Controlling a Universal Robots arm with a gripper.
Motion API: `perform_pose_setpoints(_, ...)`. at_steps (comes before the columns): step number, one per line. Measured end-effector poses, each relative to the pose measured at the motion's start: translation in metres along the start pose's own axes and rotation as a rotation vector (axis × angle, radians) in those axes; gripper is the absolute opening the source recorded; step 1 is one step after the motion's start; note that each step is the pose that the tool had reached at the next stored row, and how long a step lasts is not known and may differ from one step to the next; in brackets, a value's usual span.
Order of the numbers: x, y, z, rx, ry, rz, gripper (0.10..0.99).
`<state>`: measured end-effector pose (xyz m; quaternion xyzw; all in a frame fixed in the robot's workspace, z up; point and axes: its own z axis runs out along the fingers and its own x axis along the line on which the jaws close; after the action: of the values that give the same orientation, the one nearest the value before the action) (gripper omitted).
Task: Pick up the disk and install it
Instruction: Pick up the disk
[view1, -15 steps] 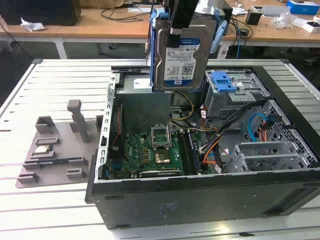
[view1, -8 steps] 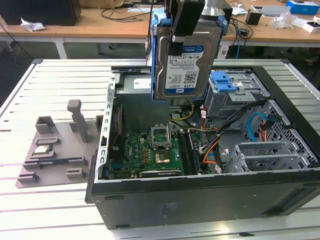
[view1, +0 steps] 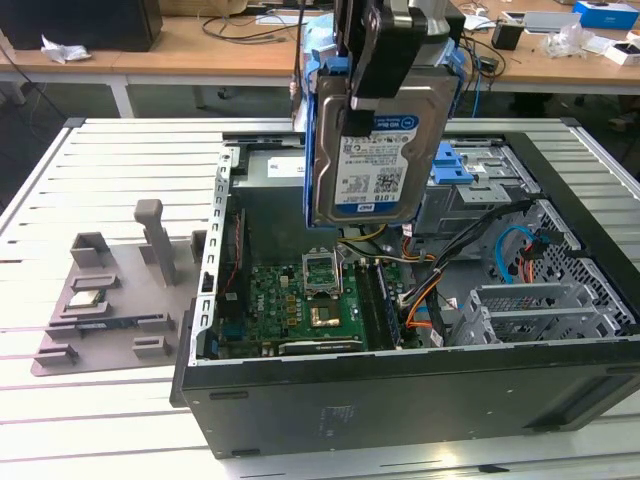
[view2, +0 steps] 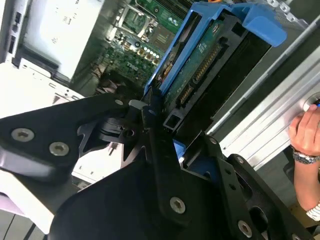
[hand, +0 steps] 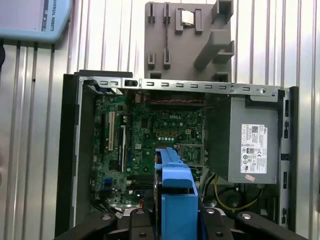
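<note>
Jaws hang over the desk (view1: 100, 420) and the open computer case (view1: 400, 400), clamped on the upper end of the disk (view1: 378, 165), which stands upright near twelve o'clock in the exterior view. It looks stiff, weighty and shock-sensitive; its blue side frame suits gripping. Where they touch it is hidden.

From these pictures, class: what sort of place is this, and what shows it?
Probably a robotics lab or workshop: an open computer case on a slatted metal table, the gripper holding the disk above it, cluttered wooden benches behind.
</note>
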<state>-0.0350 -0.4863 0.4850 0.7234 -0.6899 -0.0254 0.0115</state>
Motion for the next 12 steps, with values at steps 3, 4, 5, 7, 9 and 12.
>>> perform_pose_setpoints(3,0.0122,0.0005,0.0,0.0,-0.0001,0.0,0.369)
perform_pose_setpoints(4,0.0197,0.0009,0.0,0.0,-0.0001,0.0,0.369)
perform_pose_setpoints(5,0.0251,0.0011,0.0,0.0,0.0,0.0,0.369)
perform_pose_setpoints(7,0.034,0.0014,0.0,0.0,0.0,0.0,0.369)
perform_pose_setpoints(9,0.042,0.0015,0.0001,0.0,0.0,0.0,0.369)
perform_pose_setpoints(12,0.0532,0.0,0.0004,-0.001,0.0,0.0,0.369)
